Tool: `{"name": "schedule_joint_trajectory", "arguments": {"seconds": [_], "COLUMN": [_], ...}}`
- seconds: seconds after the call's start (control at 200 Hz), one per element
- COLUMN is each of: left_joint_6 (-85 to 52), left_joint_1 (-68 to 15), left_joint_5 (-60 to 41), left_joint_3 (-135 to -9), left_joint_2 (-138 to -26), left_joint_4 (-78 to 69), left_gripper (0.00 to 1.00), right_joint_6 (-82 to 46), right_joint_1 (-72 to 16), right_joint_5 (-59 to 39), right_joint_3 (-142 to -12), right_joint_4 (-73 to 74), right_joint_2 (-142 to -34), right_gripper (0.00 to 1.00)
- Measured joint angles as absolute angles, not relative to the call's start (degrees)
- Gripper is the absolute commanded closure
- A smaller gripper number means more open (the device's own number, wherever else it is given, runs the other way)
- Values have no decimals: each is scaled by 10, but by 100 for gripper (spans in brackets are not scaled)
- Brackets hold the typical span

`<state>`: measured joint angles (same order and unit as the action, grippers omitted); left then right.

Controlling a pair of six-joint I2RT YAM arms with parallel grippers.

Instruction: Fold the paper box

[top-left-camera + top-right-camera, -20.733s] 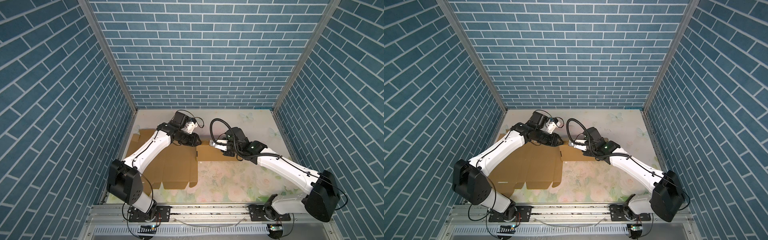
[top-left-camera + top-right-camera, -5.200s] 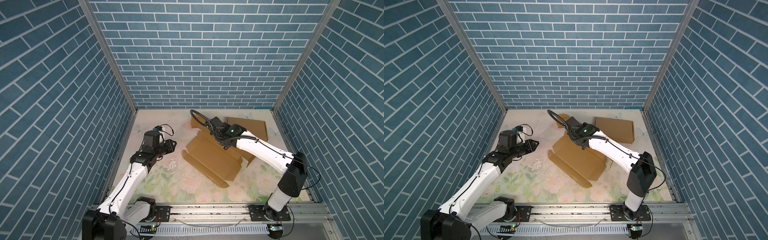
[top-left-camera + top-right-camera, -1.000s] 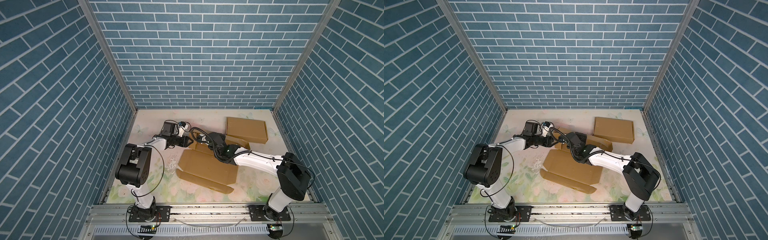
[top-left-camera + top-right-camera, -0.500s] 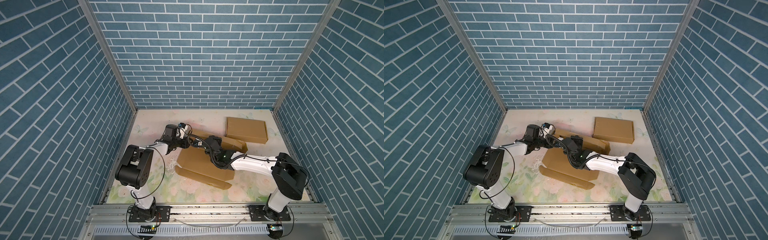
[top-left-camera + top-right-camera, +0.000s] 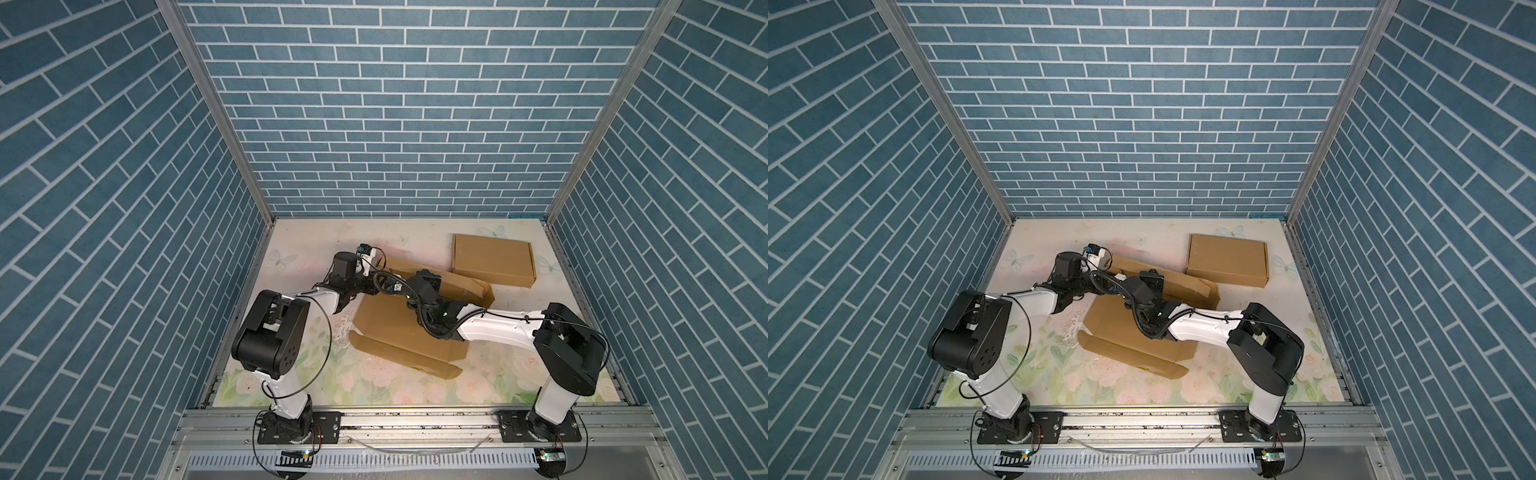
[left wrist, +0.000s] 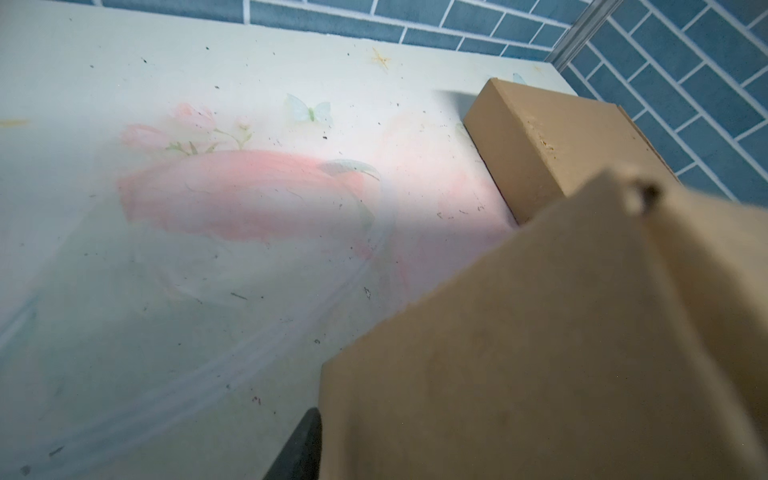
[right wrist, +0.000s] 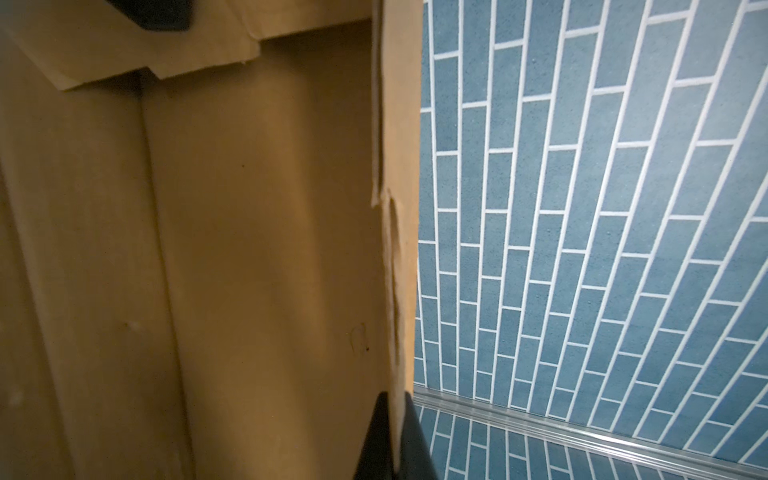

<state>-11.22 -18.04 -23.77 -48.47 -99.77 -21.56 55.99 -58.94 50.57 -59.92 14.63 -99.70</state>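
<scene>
Two cardboard boxes lie on the worktop (image 5: 291, 249), and two arms reach over them, one gripper each. The half-folded paper box (image 5: 390, 328) sits at the middle of the worktop. Its long axis runs roughly along the front edge, skewed so that its right end comes nearer that edge. A loose flap lies flat on the front side and a panel stands raised on the far side.

The closed box (image 5: 492, 259) rests near the far right corner, just beside that raised panel. The right gripper (image 7: 395, 399) is clamped on a cardboard edge of the paper box. The left gripper (image 5: 369, 286) is at the box's far left end. Only one finger (image 6: 301, 440) shows there, beside a flap, so I cannot tell whether it grips.
</scene>
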Motion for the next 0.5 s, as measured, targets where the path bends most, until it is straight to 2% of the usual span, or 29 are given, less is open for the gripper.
{"name": "schedule_joint_trajectory", "arguments": {"seconds": [0.075, 0.245, 0.345, 0.5], "left_joint_6": [-111, -110, -105, -96], "left_joint_1": [-187, -213, -223, -230], "left_joint_5": [-224, -159, -120, -88], "left_joint_3": [-483, -465, -456, -437], "left_joint_2": [-998, -997, -997, -997], "left_joint_4": [-224, -262, -282, -318], "left_gripper": [68, 80, 83, 88], "right_joint_6": [559, 547, 529, 480], "right_joint_1": [-589, -589, -590, -587], "right_joint_5": [504, 489, 465, 423], "right_joint_3": [-599, -599, -599, -601], "right_joint_4": [146, 136, 111, 61], "right_joint_2": [-997, -991, -982, -966], "right_gripper": [100, 87, 76, 54]}}
